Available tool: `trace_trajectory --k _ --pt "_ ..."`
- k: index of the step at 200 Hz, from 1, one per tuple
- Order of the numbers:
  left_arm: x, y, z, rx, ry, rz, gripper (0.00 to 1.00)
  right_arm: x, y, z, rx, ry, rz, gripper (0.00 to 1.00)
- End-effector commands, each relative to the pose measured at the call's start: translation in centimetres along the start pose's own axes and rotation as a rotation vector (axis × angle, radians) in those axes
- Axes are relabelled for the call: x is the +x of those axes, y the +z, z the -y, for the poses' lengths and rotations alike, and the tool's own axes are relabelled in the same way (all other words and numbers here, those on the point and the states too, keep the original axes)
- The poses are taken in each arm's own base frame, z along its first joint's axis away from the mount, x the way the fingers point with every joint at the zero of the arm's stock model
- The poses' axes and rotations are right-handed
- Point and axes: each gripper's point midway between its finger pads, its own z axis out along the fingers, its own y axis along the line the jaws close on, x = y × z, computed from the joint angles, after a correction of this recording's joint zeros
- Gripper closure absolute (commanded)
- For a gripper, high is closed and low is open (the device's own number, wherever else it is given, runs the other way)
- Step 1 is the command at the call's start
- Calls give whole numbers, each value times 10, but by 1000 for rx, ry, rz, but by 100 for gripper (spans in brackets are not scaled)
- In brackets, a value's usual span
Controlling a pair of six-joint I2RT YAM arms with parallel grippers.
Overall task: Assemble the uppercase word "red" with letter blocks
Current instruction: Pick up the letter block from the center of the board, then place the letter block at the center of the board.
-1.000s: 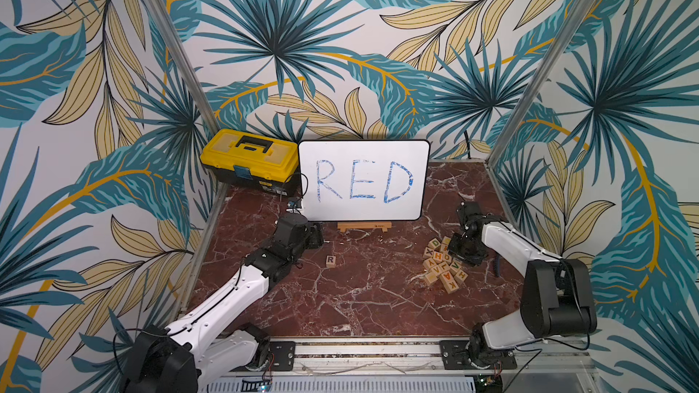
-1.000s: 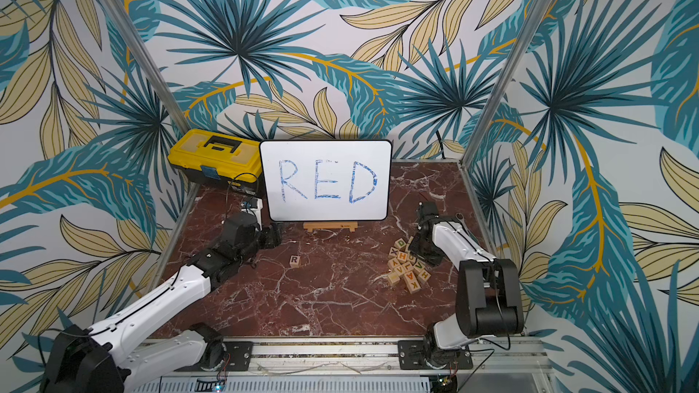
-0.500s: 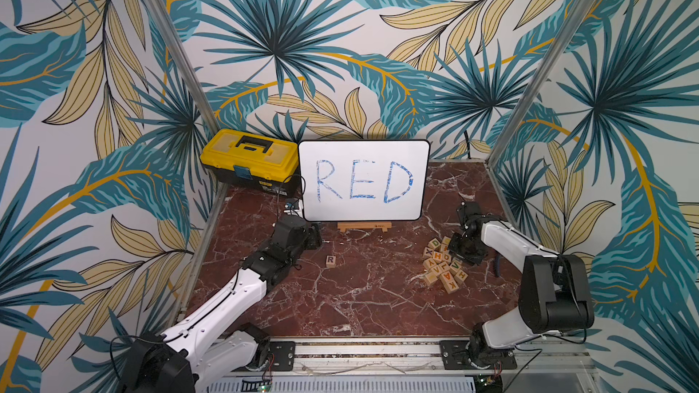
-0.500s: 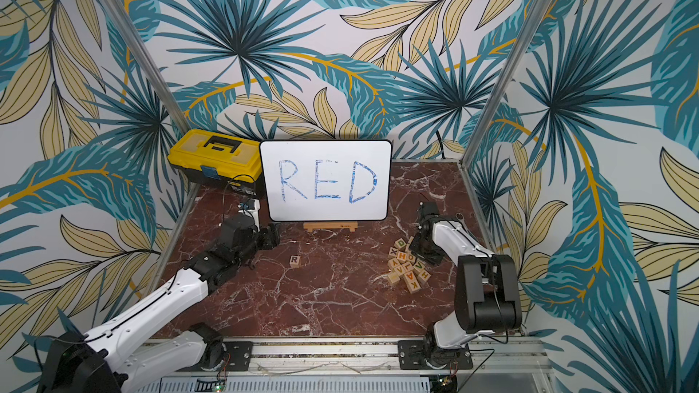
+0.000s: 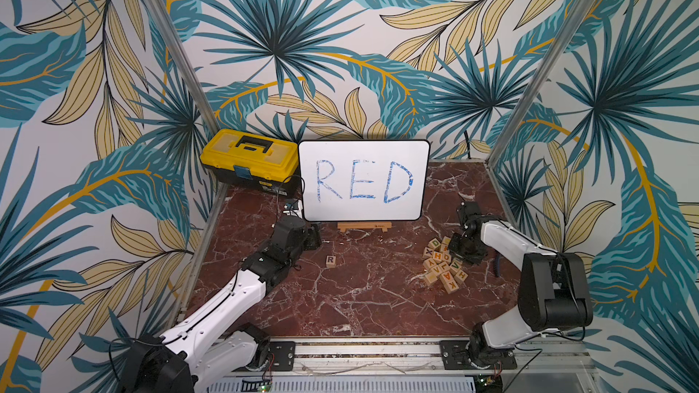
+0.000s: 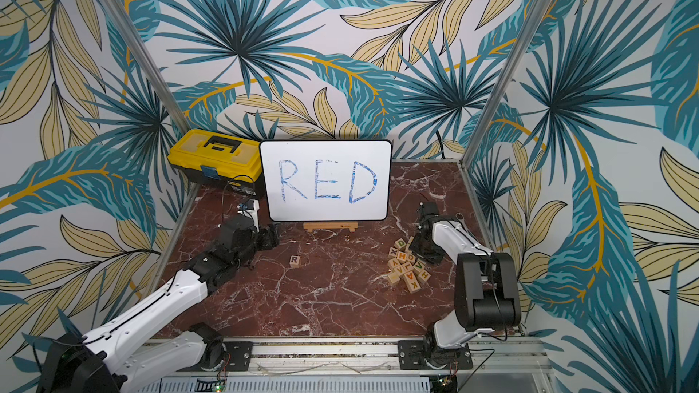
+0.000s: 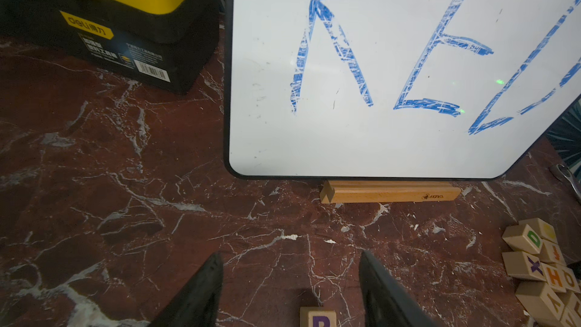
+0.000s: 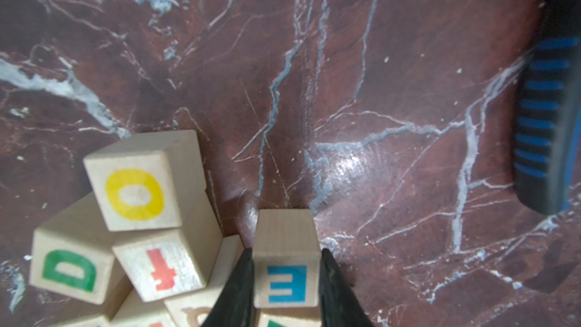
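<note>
Right fingers (image 8: 239, 290) clamped on E block (image 8: 286, 278) sides; left fingers (image 7: 198, 297) spread, holding nothing; R block (image 7: 317, 317) nearby.

Bare marble (image 5: 359, 296) between R block (image 5: 330, 261) and cluttered block pile (image 5: 442, 268)

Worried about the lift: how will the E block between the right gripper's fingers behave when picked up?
The E block looks stiff, wooden and flat-sided, so the right gripper probably holds it squarely. Its smooth faces might slip under a weak squeeze. It sits against the pile, so lifting may nudge neighbours.
</note>
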Motion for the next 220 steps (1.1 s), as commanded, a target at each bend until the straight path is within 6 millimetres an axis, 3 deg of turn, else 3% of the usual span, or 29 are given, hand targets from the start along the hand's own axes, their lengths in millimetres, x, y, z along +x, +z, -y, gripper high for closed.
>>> trace_trajectory --k 1,67,123,144,172,220 --pt "11 0 -8 -22 6 -12 31 2 -3 9 29 -8 3 75" --pt "11 -1 -7 -17 5 -11 31 -2 -32 14 30 -14 37 80" --pt "12 0 -9 -25 13 -13 31 -6 -102 7 13 -98 154 80" --pt "14 1 -8 -19 11 -20 31 7 -117 -17 -24 -186 159 80" --pt "14 0 -9 -21 5 -15 31 30 -126 -65 -73 -329 165 80" --pt "17 -11 -27 -70 -10 15 31 78 -125 -148 -152 -612 118 80"
